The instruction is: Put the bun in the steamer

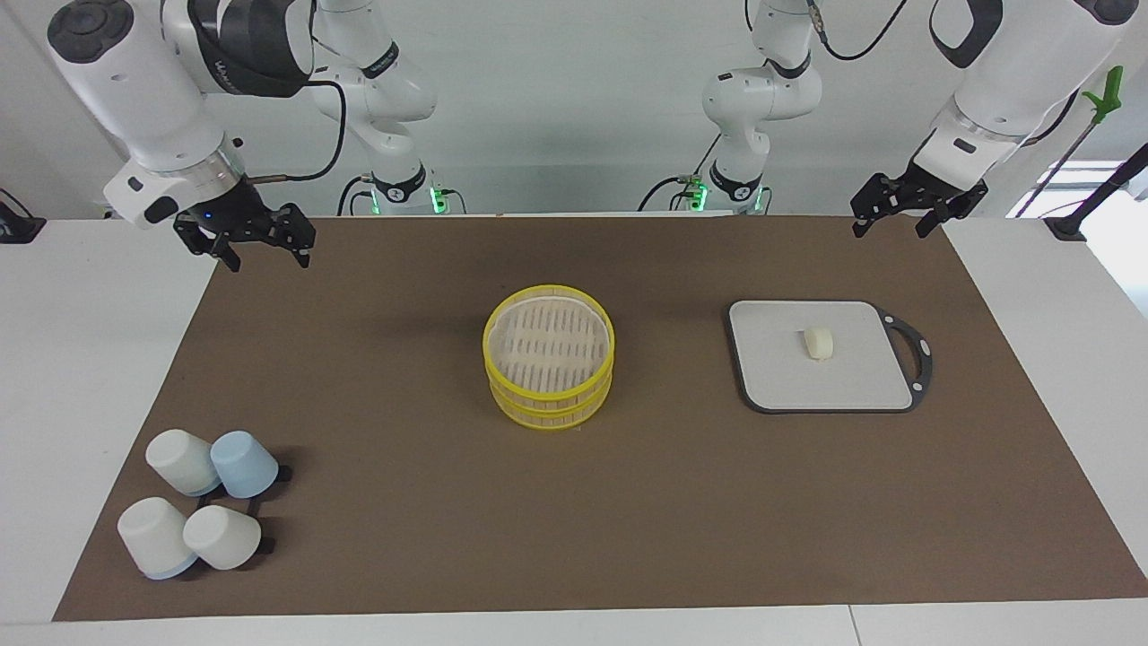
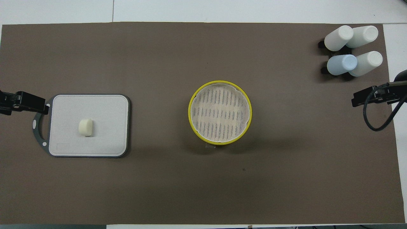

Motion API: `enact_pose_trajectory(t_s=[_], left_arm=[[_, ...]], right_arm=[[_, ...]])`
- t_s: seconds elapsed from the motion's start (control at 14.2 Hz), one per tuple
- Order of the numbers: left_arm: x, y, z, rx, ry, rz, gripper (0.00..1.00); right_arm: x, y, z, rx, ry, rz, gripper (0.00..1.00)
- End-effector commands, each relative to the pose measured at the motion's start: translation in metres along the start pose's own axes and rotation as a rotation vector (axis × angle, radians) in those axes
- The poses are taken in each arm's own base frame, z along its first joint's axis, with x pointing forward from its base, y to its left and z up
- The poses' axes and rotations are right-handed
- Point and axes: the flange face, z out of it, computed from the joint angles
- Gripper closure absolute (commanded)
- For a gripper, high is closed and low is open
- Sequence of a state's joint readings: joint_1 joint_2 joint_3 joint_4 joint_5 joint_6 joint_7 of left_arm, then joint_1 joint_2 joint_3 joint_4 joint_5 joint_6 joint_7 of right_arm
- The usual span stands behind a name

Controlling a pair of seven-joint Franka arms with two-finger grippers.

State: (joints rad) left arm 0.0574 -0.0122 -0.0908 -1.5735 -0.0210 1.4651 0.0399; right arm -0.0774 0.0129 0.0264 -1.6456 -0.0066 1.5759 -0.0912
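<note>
The bun [image 1: 818, 342] is a small cream-white lump lying on a grey board [image 1: 789, 381] toward the left arm's end of the table; it also shows in the overhead view [image 2: 86, 127]. The steamer [image 1: 549, 354] stands mid-table as stacked yellow-rimmed tiers, open on top with its slatted bottom showing [image 2: 220, 111]. No separate lid is in view. My left gripper [image 1: 890, 229] hangs open and empty in the air over the mat's edge at its own end. My right gripper [image 1: 269, 260] hangs open and empty over the mat's edge at the right arm's end.
Several upturned cups [image 1: 202, 502], white and pale blue, stand farthest from the robots at the right arm's end [image 2: 353, 51]. The board [image 2: 108, 105] has a dark handle loop. A brown mat [image 1: 404, 538] covers the table.
</note>
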Motion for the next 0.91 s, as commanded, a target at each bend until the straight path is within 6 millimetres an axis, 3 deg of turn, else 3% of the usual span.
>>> enact_pose_trajectory(t_s=[0.0,0.56,0.84], left_arm=[[-0.002,0.0,-0.004,0.011,0.017,0.018,0.0],[-0.011,0.018,0.009,0.014,-0.015,0.032,0.0],[-0.015,0.008,0.027,0.016,0.018,0.016,0.0]], right_arm=[[-0.002,0.002,0.0,-0.001,-0.008,-0.003,0.0],[-0.002,0.002,0.001,-0.001,-0.01,-0.003,0.0],[-0.002,0.003,0.0,-0.001,-0.007,-0.003,0.0]])
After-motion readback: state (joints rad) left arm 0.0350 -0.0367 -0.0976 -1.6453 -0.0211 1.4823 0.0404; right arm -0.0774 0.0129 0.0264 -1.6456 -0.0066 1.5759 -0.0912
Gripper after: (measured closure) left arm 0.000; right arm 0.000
